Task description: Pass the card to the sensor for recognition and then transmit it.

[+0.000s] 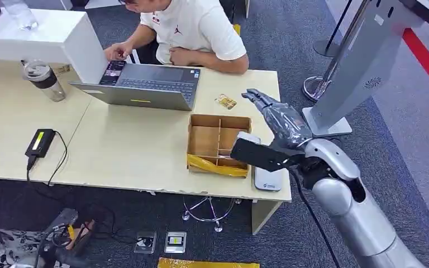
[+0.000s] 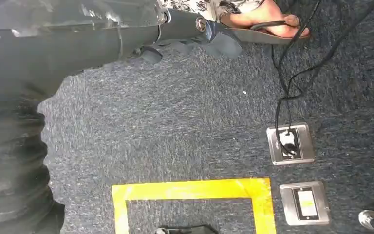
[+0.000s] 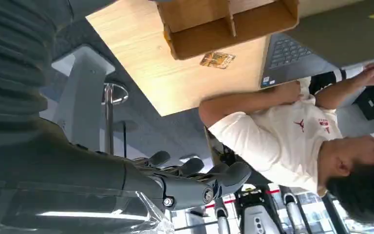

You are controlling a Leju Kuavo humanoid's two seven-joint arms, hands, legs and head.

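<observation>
the robot's right hand (image 1: 276,117), dark-fingered under a clear plastic sleeve, hangs over the far right end of the pale wooden table (image 1: 128,148) with its fingers stretched out and nothing in them. the small orange-and-yellow card (image 1: 225,101) lies flat on the tabletop just beyond the brown cardboard divider tray (image 1: 219,139), between the tray and the grey open laptop (image 1: 145,84), where a person in a white t-shirt (image 1: 195,25) is sitting. the white flat sensor pad (image 1: 268,178) sits at the near table edge, just beside the tray.

from where i stand, the trouble is the card itself: it lies thin and flat against the wood, so those thick fingers could slide it about rather than lift it, maybe toward the laptop or the person's elbow. the tray wall stands close too, and a low reach could knock it. the grey slanted kiosk stand (image 1: 363,72) is near the arm's outer side, so a wide swing might clip it.

the left hand (image 2: 185,29) hangs low over the dark blue carpet (image 2: 175,117); whether its fingers are curled or spread i cannot tell
</observation>
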